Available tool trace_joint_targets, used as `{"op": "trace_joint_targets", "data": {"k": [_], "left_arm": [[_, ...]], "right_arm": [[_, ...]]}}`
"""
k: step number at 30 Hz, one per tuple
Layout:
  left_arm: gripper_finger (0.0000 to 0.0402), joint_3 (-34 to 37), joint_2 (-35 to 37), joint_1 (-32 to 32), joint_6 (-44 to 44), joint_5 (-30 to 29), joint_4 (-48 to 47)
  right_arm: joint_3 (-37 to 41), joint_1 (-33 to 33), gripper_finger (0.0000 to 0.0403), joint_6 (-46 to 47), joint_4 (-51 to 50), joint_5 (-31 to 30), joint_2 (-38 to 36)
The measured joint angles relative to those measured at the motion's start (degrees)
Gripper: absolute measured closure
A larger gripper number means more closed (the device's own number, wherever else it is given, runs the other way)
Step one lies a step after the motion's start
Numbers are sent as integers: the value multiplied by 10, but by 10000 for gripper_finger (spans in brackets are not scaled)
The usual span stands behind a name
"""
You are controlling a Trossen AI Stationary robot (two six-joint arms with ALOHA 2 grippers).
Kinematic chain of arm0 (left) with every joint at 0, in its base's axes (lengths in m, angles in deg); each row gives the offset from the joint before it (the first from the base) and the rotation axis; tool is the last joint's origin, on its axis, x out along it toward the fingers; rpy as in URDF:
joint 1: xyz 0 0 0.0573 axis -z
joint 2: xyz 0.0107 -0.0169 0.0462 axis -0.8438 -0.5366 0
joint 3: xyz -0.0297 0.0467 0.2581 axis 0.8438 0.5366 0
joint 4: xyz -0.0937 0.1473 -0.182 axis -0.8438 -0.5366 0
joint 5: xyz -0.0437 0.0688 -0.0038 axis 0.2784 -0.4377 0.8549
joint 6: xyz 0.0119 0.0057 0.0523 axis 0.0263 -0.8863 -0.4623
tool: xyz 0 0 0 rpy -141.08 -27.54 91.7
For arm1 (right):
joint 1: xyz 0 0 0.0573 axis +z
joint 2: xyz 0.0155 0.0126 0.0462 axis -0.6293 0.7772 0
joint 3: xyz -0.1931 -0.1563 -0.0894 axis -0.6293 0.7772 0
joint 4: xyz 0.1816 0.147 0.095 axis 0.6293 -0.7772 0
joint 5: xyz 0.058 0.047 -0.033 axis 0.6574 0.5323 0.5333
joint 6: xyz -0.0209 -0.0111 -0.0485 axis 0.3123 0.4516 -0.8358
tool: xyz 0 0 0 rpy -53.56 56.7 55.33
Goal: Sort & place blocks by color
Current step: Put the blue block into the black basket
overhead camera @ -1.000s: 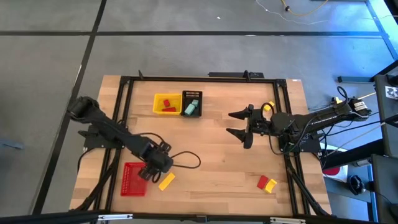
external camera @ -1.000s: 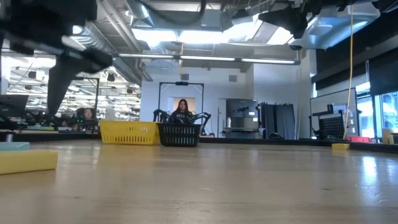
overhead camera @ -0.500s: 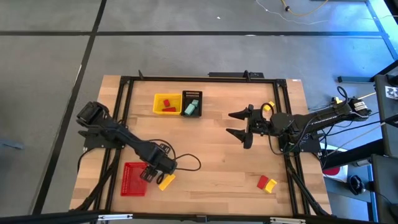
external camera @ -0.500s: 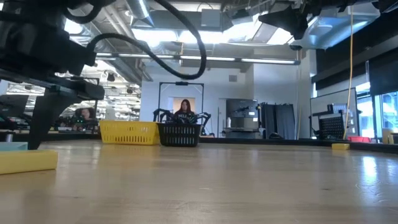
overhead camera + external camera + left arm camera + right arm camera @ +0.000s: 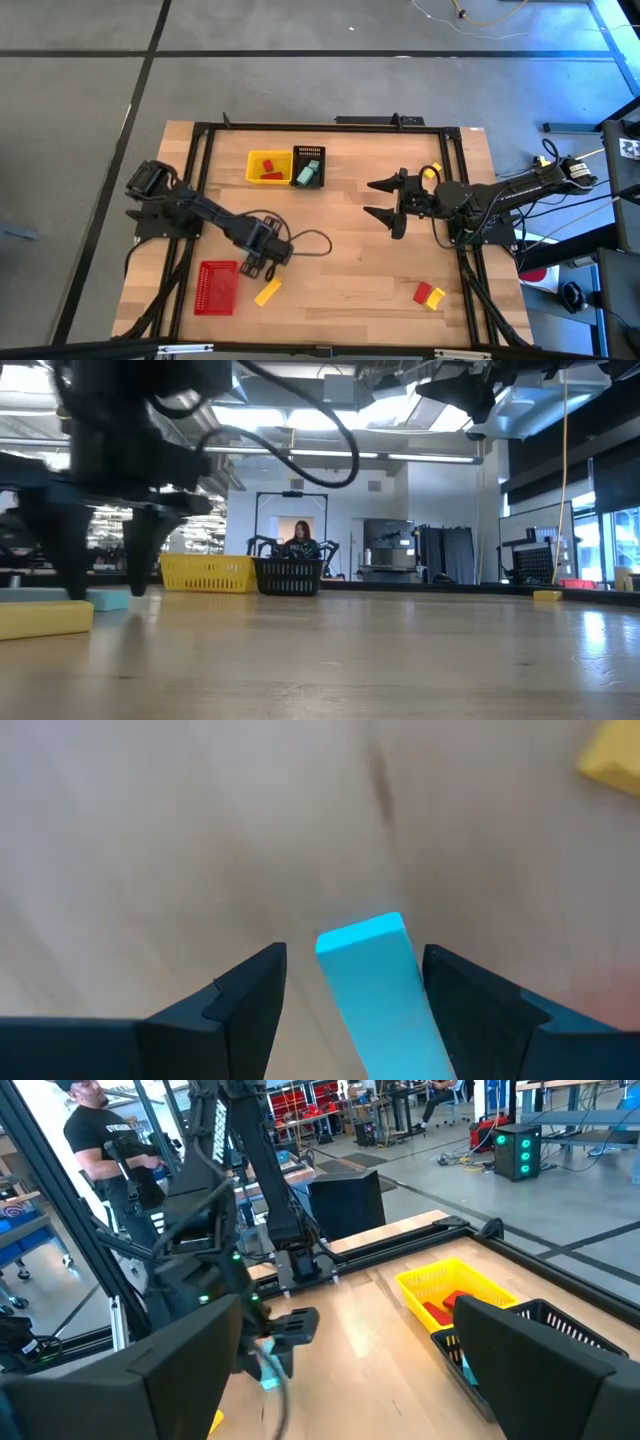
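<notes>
Your left gripper [image 5: 345,995]: jaws either side of a teal block [image 5: 378,982], its grip unclear, at the worktop [image 5: 350,270], near the yellow block [image 5: 267,292]. Your right gripper [image 5: 378,200]: jaws open, empty, waiting mid-worktop.

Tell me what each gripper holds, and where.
What the left gripper holds cannot be told: the pale teal rectangular block sits inside the left gripper, its grip unclear. Right gripper holds nothing.
</notes>
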Motion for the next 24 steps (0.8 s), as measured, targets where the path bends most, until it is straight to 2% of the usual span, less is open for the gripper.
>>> {"op": "trace_joint_targets", "data": {"k": [6,14,18,24], "left_arm": [[174,0,0,-25,91,64,-6],[174,6,0,-9,205,64,-13],[174,34,6,4,227,60,-12],[174,49,6,15,212,46,-4]], "right_arm": [[0,0,39,0,0,0,0],[0,0,39,0,0,0,0],[0,0,39,0,0,0,0],[0,0,39,0,0,0,0]]}}
